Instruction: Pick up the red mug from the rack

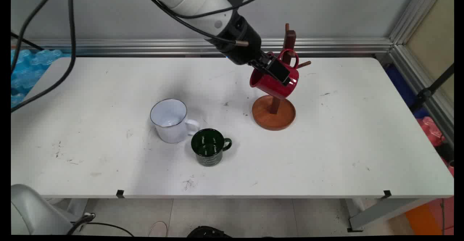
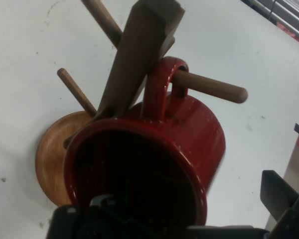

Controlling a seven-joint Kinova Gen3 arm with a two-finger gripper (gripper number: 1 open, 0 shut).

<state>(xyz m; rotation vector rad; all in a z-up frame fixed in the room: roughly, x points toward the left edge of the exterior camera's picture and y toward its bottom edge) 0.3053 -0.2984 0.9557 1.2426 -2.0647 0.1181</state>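
Main view: gripper point(image 1: 276, 73) is open at the rim of the red mug point(image 1: 270, 85), tilted on the wooden mug tree point(image 1: 274, 110). Hand view: mug handle point(image 2: 162, 84) hangs over a peg point(image 2: 212, 88).

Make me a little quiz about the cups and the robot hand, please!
1. True or false: the red mug's handle is looped over a peg of the wooden mug tree.
2. Which cup stands nearest the green mug? A) white mug B) red mug
3. How many mugs stand on the table?

Key: 1 true; 2 A; 3 two.
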